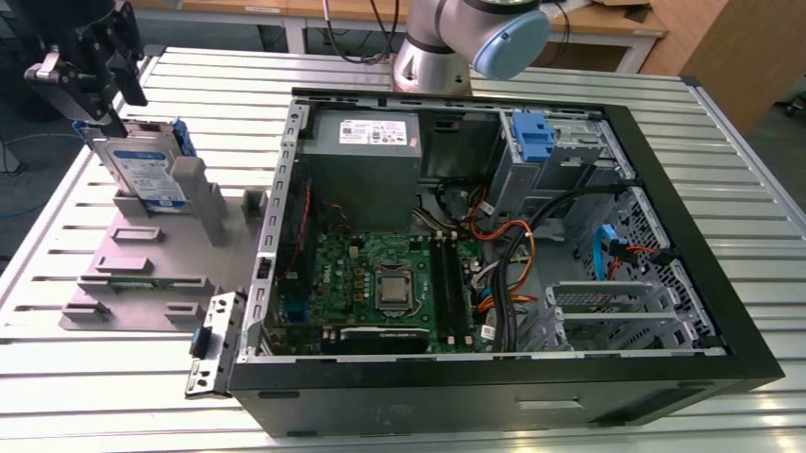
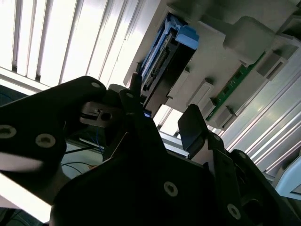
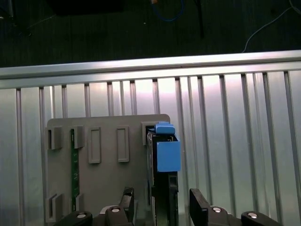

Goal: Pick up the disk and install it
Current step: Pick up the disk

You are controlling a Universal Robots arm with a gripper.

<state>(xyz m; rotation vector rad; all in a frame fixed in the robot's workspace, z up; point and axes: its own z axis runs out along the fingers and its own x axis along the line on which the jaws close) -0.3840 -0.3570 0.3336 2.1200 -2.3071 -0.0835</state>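
Disk [image 1: 142, 175] stands on edge in the grey holder [image 1: 158, 260] on your worktop [image 1: 63, 377], at about ten o'clock in the exterior view. The open computer case [image 1: 705, 311] sits at its three o'clock. Your end effector [image 1: 113, 121] hangs just above the disk, released. In the first wrist view its fingers [image 3: 128, 200] flank the disk's upper edge without touching. You look to be at the very start: nothing is gripped or lifted, and installation is entirely left.

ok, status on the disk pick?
Claw open, straddling the disk, not gripping. Disk upright in the grey holder, outside the open computer case. Green board in the same holder, apart from the disk.
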